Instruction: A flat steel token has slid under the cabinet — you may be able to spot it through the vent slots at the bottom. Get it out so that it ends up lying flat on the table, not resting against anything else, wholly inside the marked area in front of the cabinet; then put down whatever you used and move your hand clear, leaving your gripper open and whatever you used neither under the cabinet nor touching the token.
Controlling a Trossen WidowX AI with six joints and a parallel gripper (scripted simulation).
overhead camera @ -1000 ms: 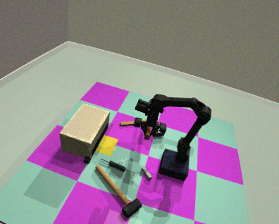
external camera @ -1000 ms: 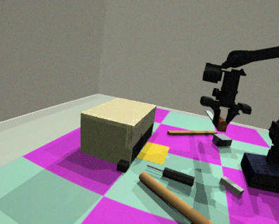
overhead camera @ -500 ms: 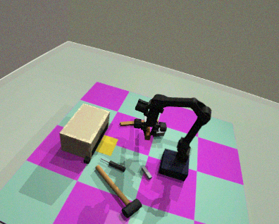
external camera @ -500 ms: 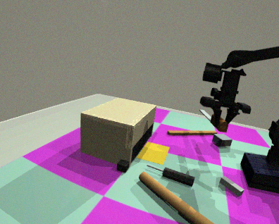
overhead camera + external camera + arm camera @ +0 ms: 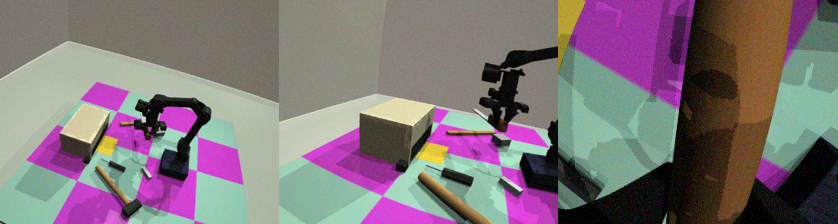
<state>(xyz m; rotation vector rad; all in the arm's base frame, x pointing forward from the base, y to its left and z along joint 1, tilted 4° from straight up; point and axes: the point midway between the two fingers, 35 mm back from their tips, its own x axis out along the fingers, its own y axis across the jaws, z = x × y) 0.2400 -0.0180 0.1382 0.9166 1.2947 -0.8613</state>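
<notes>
The beige cabinet (image 5: 84, 121) (image 5: 385, 137) stands at the left, with a dark gap low on its front. The steel token is not visible in any view. The marked area is a yellow square (image 5: 107, 145) (image 5: 433, 153) in front of the cabinet; its edge shows in the wrist view (image 5: 567, 25). My gripper (image 5: 148, 131) (image 5: 503, 121) (image 5: 708, 177) is shut on the brown wooden handle of a tool, held above the table to the right of the yellow square. A pale thin blade (image 5: 480, 114) extends from the handle towards the back left. Its far end is hard to make out.
A black screwdriver (image 5: 117, 166) (image 5: 457, 177) and a wooden-handled mallet (image 5: 113, 184) (image 5: 451, 198) lie in front. A wooden stick (image 5: 470, 132) lies behind. A grey block (image 5: 501, 140) and a pale bar (image 5: 146, 172) (image 5: 511, 186) lie near the arm's base. A black block (image 5: 87, 159) (image 5: 401, 165) is at the cabinet's near corner.
</notes>
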